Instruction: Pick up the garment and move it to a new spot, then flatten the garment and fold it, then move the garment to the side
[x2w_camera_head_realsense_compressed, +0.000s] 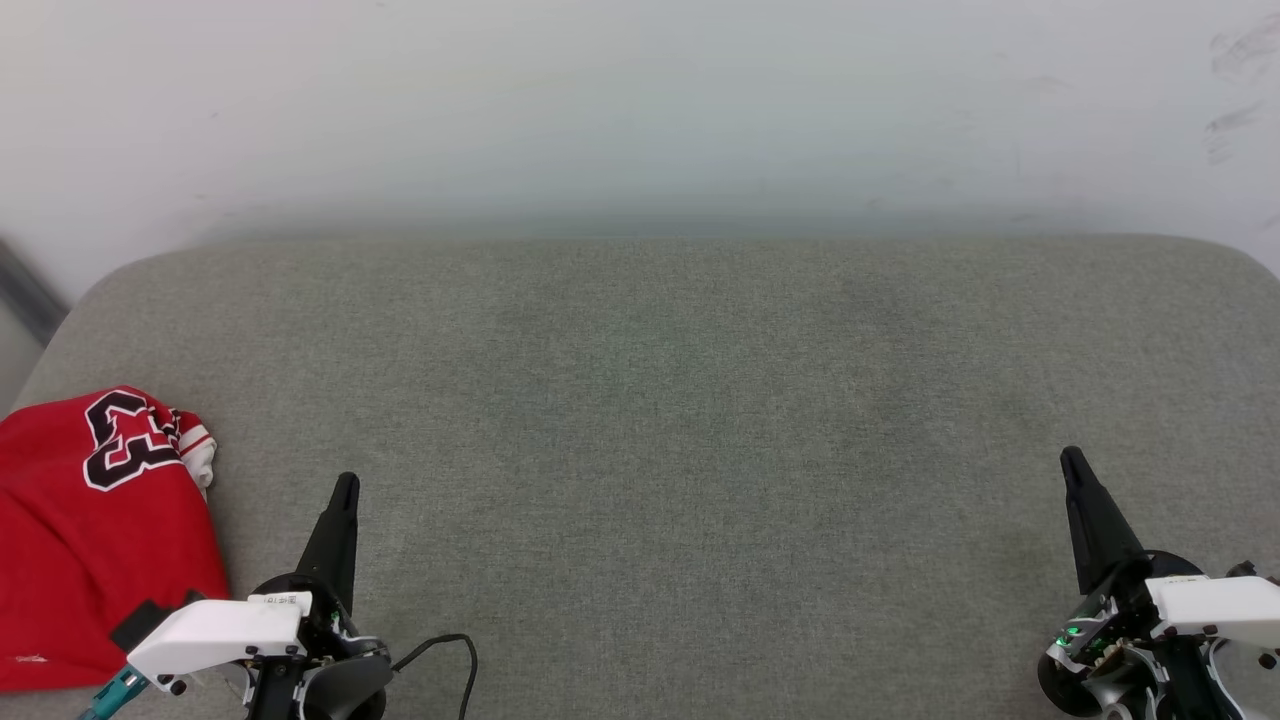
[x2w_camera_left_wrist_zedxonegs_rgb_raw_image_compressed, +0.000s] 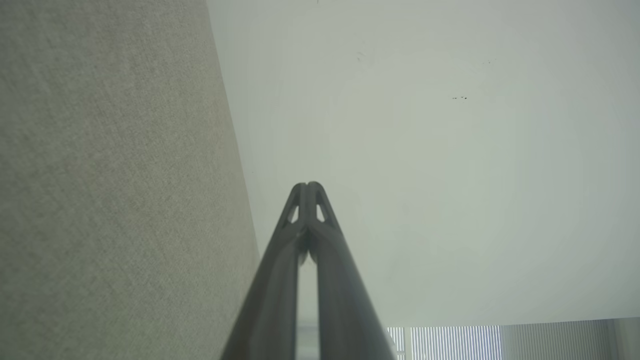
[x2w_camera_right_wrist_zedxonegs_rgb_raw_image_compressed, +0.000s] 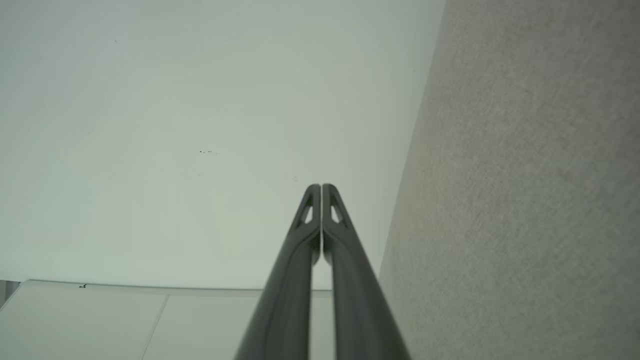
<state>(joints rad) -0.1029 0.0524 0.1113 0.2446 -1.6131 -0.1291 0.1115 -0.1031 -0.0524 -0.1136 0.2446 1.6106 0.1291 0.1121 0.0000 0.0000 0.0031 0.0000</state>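
Note:
The garment (x2w_camera_head_realsense_compressed: 90, 530), a red jersey with black white-outlined numbers and a bit of white striped sleeve, lies crumpled at the left edge of the grey cushion (x2w_camera_head_realsense_compressed: 660, 400). My left gripper (x2w_camera_head_realsense_compressed: 345, 487) hovers just right of it, apart from the cloth, fingers pressed together and empty. In the left wrist view the left gripper (x2w_camera_left_wrist_zedxonegs_rgb_raw_image_compressed: 307, 186) shows both fingers meeting at the tips, with nothing between them. My right gripper (x2w_camera_head_realsense_compressed: 1071, 458) stands at the lower right, far from the garment, shut and empty. The right gripper (x2w_camera_right_wrist_zedxonegs_rgb_raw_image_compressed: 321, 187) also has its tips touching in the right wrist view.
A pale wall (x2w_camera_head_realsense_compressed: 640, 110) rises behind the cushion's rounded back edge. A black cable (x2w_camera_head_realsense_compressed: 450, 650) loops beside the left wrist. The cushion's wide grey surface stretches between the two grippers.

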